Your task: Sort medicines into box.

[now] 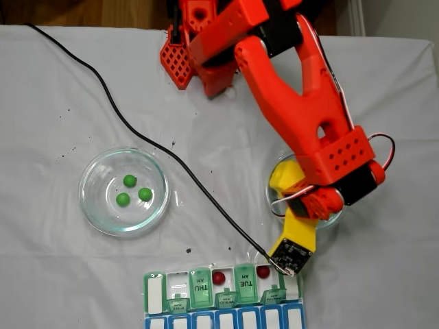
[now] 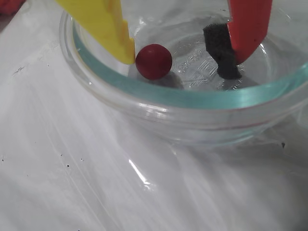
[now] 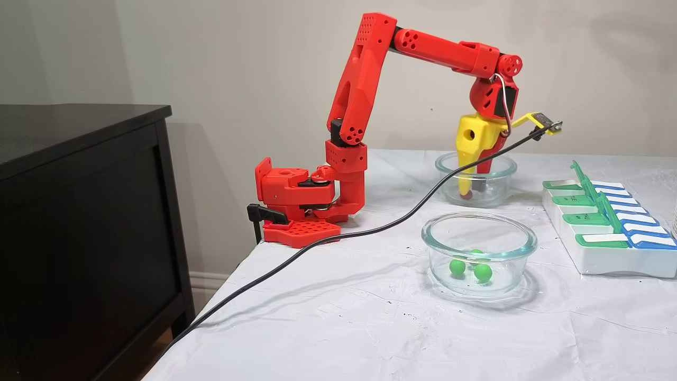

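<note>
1 dark red ball [image 2: 153,61] lay between the parted fingers of the gripper [image 2: 185,60] inside a glass dish [image 2: 192,101].

In the wrist view the yellow finger [image 2: 103,24] touched the ball's left side while the red finger's black pad [image 2: 221,50] stood apart from it, so nothing was grasped. In a fixed view, 2 more red balls [image 1: 219,277] sat in open compartments of the pill organizer [image 1: 155,293] at the table's near edge, and 3 green balls [image 1: 129,180] rested in a second dish [image 1: 92,205] toward the table's left side. A black cable [image 1: 123,120] crossed the white cloth.
</note>
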### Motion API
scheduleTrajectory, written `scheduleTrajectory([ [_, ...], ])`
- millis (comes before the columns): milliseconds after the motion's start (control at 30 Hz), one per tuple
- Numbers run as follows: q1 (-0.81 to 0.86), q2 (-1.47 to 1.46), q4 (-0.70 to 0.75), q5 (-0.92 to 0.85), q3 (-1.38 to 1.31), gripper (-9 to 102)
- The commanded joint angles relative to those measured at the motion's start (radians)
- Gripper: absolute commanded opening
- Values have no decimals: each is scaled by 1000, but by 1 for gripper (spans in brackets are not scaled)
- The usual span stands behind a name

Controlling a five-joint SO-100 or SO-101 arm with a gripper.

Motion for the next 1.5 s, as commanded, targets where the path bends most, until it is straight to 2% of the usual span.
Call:
scheduleTrajectory([
  [0,21,20,-6,-9,-18,27],
  [400,5,15,-43,18,21,25],
  [933,-14,25,-75,74,54,11],
  [1033,-15,28,-74,78,57,14],
  [1100,-17,29,-69,83,55,22],
  [1467,-28,46,9,58,32,26],
])
